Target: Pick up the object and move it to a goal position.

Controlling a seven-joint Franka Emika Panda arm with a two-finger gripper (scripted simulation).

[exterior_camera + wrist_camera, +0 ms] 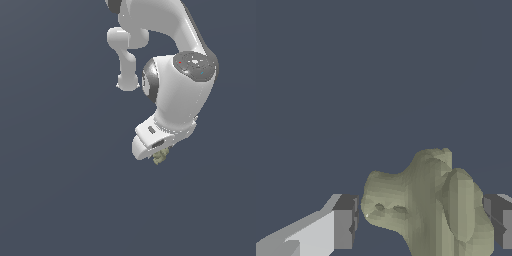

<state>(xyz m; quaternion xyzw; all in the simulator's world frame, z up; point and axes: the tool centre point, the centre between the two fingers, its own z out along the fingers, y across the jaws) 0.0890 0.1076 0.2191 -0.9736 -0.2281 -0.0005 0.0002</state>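
The object is a lumpy olive-tan lump that sits between my two dark fingertips in the wrist view. My gripper has one fingertip on one side of the lump and the other fingertip on the opposite side, but the jaws are open, not closed on it. In the exterior view the object shows as a small olive bit just below the white hand, and my gripper is around it, its fingers mostly hidden by the hand.
The white arm reaches down from the top of the exterior view. A plain dark blue-grey surface fills everything else. No goal marker shows.
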